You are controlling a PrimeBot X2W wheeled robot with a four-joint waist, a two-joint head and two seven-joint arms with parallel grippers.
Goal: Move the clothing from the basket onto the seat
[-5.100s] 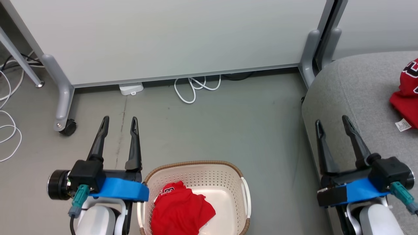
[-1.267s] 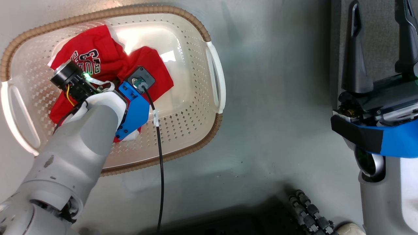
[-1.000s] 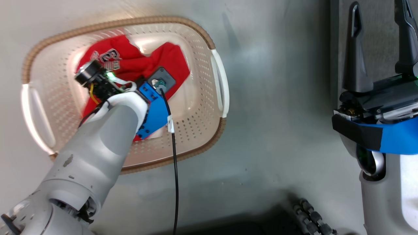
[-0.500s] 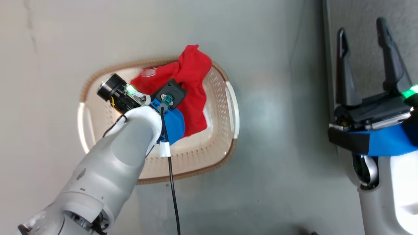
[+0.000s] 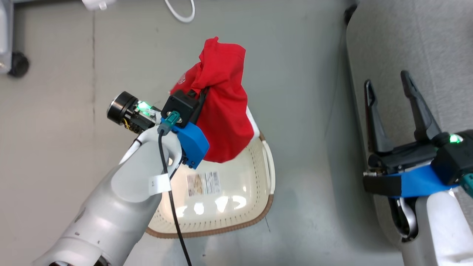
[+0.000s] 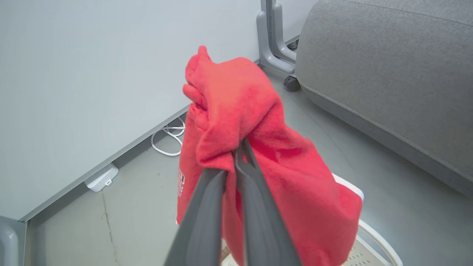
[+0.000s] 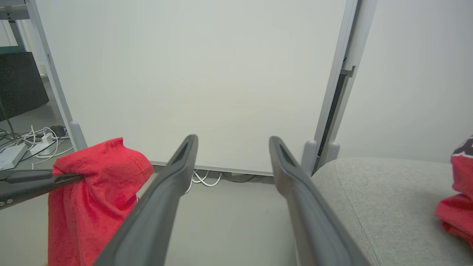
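Observation:
My left gripper (image 5: 201, 92) is shut on a bunch of the red clothing (image 5: 223, 111), which hangs above the far end of the cream basket (image 5: 207, 232). In the left wrist view the fingers (image 6: 240, 166) pinch the clothing (image 6: 266, 147) near its top, and the rest droops over the basket's white handle (image 6: 373, 232). The basket's floor shows a barcode sticker (image 5: 203, 183). My right gripper (image 5: 386, 78) stands open with nothing in it, over the edge of the grey seat (image 5: 414, 40). Another red garment (image 7: 458, 207) lies on the seat (image 7: 369, 192).
A white partition on grey feet (image 6: 273, 55) with casters (image 5: 17, 63) stands behind the basket. White cables (image 6: 168, 138) and a white adapter box (image 6: 100, 178) lie at its base. Grey floor (image 5: 306, 111) lies between basket and seat.
My left gripper has risen out of the basket with the red clothing held in it, leaving the basket's floor bare. The head camera has tilted up. My right gripper stays open.

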